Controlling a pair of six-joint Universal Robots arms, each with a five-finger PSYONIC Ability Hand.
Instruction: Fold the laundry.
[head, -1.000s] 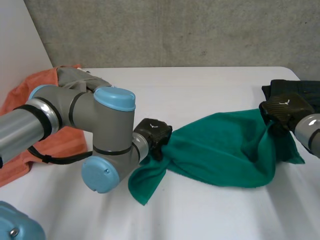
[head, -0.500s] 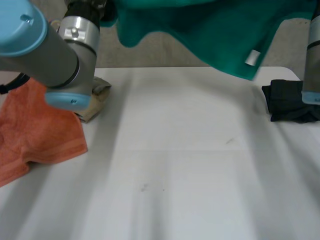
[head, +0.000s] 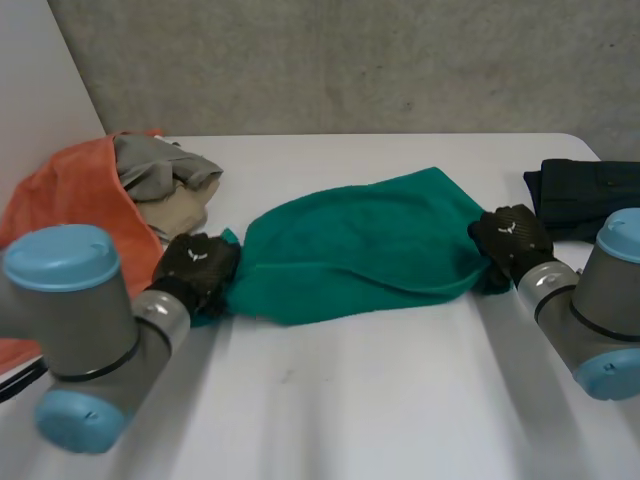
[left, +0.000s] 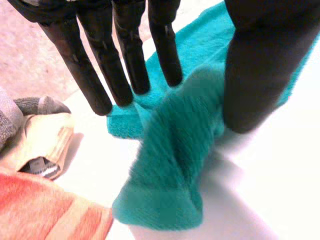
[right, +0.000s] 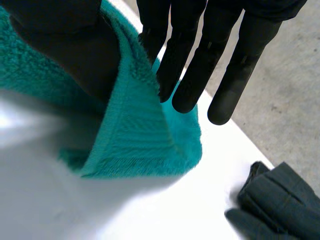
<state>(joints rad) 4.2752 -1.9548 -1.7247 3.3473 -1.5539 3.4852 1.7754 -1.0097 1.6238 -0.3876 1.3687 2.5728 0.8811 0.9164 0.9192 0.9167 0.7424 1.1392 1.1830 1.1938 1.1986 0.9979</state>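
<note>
A green towel (head: 350, 245) lies spread across the middle of the white table (head: 350, 400). My left hand (head: 197, 265) rests at its left end. In the left wrist view the fingers (left: 125, 60) are straight and spread away from the thumb. The towel's corner (left: 170, 165) lies loose on the table beneath them, so that hand is open. At the towel's right end sits my right hand (head: 512, 235). There the thumb (right: 65, 40) and fingers pinch a folded edge of the towel (right: 135, 145).
An orange towel (head: 70, 190) and a heap of grey and beige clothes (head: 165, 170) lie at the back left, close to my left hand. A dark folded cloth (head: 590, 195) sits at the right edge, just behind my right hand.
Half a second ago the towel hung high above the table between both hands. It has come down and lies flat. The left hand's fingers have opened off its corner.
</note>
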